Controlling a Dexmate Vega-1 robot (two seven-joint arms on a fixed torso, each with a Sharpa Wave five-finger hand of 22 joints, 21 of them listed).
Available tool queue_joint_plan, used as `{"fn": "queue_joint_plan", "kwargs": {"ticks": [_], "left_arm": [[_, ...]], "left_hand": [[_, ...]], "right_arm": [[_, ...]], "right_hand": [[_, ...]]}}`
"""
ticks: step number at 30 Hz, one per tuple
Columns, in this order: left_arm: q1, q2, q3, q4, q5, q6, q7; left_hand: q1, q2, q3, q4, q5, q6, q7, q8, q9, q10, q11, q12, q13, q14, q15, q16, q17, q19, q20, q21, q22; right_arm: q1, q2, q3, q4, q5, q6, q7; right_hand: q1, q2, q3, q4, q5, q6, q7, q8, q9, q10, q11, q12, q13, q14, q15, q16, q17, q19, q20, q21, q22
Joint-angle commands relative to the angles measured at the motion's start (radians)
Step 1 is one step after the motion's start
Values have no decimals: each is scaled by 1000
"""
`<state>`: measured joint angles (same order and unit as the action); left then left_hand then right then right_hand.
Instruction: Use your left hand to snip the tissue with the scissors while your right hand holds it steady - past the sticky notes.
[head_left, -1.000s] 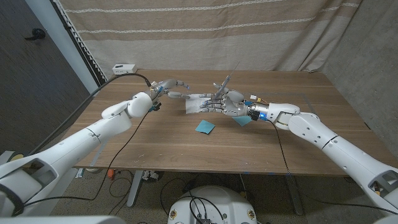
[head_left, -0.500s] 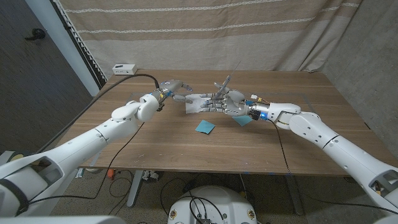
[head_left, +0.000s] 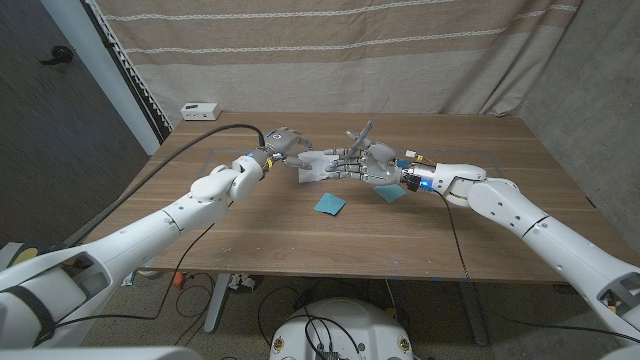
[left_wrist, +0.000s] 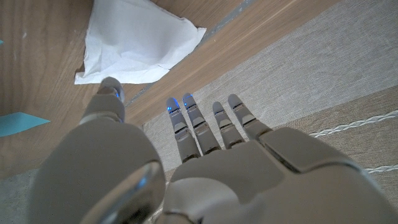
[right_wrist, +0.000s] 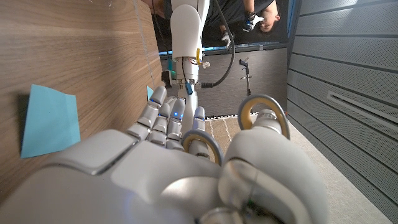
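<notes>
A white tissue (head_left: 312, 170) lies on the wooden table (head_left: 300, 235) behind the middle, and also shows under my left fingertips (left_wrist: 134, 43). My left hand (head_left: 285, 140) hovers at its left edge, fingers stretched and apart, holding nothing (left_wrist: 186, 162). My right hand (head_left: 362, 165) is at the tissue's right side and holds the scissors (head_left: 358, 133), blades pointing up and away. Their grey handle rings (right_wrist: 264, 112) sit around its thumb and a finger. One blue sticky note (head_left: 329, 204) lies in front of the tissue, another (head_left: 390, 193) under my right wrist.
A small white box (head_left: 200, 109) sits at the back left corner. A black cable (head_left: 215, 124) runs along my left arm. A striped curtain (head_left: 400, 50) hangs behind the table. A person (right_wrist: 264, 18) shows beyond the table in the right wrist view.
My left hand has turned, but stayed at the tissue's left edge. The right hand with the scissors has barely shifted.
</notes>
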<state>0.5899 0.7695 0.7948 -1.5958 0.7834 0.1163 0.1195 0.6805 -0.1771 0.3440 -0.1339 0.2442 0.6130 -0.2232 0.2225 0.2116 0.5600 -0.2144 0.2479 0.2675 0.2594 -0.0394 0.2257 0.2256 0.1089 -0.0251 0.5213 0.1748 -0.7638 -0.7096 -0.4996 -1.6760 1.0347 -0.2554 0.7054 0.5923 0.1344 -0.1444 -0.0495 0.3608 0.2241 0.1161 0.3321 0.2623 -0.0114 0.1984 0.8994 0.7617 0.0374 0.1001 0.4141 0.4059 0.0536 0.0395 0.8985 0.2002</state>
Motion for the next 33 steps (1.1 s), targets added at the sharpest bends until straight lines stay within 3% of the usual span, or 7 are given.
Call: {"fn": "queue_joint_plan", "kwargs": {"ticks": [1, 8, 11, 18, 27, 30, 33], "left_arm": [[-36, -25, 36, 28, 51, -11, -59], [-56, -42, 43, 51, 29, -30, -94], [-58, -46, 42, 56, 22, -36, -90], [-57, -46, 47, 60, 20, -44, -85], [-53, -45, 52, 64, 23, -46, -84], [-54, -47, 53, 62, 22, -36, -103], [-59, -49, 56, 65, 19, -33, -121]], "left_hand": [[1, 13, 1, -4, 8, 10, 3, 6, 1, 0, 1, 3, 2, -6, -146, 2, 5, 4, 4, -5, 2], [-3, 13, -9, -7, 16, 37, 4, 12, 0, 20, 26, 6, -4, 41, -129, 22, 6, 50, 0, -5, 3], [1, 14, -19, -12, 23, 61, 6, 14, -2, 43, 28, 8, -14, 115, -55, 43, -4, 89, 16, -11, 2], [10, 11, -27, -18, 26, 115, 5, 29, -3, 69, 14, 11, -24, 169, -48, 49, -20, 102, 18, -22, 2], [16, 15, -43, -17, 31, 91, 3, 4, -5, -56, 14, -41, -31, 163, -31, 18, -35, 88, 41, -55, 4], [17, 16, -46, -16, 33, 90, 3, 1, -5, -72, 15, -43, -30, 155, -8, 9, -36, 98, 76, -58, 4], [19, 17, -52, -16, 36, 90, 3, -3, -6, -80, 20, -38, -27, 164, 18, 3, -36, 137, 141, -56, 5]], "right_arm": [[-11, -8, 6, -12, 1, 1, -16], [-15, -11, 12, -17, 9, -2, -24], [-15, -11, 12, -16, 10, -2, -23], [-24, -15, 16, -23, 15, -4, -33], [-24, -17, 16, -25, 18, -8, -35], [-22, -17, 14, -25, 17, -11, -36], [-19, -17, 13, -23, 15, -12, -35]], "right_hand": [[-9, 3, 3, 1, -1, -14, 84, -2, 3, -7, 3, 10, 3, 2, 3, -4, 6, 6, 0, 5, 1], [-9, 3, 4, 1, -2, -15, 84, -5, 4, -8, 5, 12, 6, 2, 1, -4, 7, 6, 0, 6, 1], [-9, 3, 4, 0, -2, -15, 84, -5, 4, -9, 4, 13, 7, 3, 1, -5, 7, 5, 0, 6, 1], [-9, 2, 4, -1, -2, -14, 85, -7, 4, -9, 4, 15, 9, 3, 2, -5, 8, 5, 1, 6, 0], [-10, 2, 5, -1, -3, -13, 84, -8, 4, -9, 4, 17, 11, 2, 3, -7, 9, 4, 0, 6, 0], [-11, 2, 5, -1, -3, -12, 84, -9, 5, -10, 5, 17, 12, 2, 4, -7, 9, 5, 0, 6, 0], [-11, 2, 6, -2, -3, -12, 84, -10, 5, -10, 4, 18, 13, 2, 3, -7, 9, 4, 0, 6, 0]]}}
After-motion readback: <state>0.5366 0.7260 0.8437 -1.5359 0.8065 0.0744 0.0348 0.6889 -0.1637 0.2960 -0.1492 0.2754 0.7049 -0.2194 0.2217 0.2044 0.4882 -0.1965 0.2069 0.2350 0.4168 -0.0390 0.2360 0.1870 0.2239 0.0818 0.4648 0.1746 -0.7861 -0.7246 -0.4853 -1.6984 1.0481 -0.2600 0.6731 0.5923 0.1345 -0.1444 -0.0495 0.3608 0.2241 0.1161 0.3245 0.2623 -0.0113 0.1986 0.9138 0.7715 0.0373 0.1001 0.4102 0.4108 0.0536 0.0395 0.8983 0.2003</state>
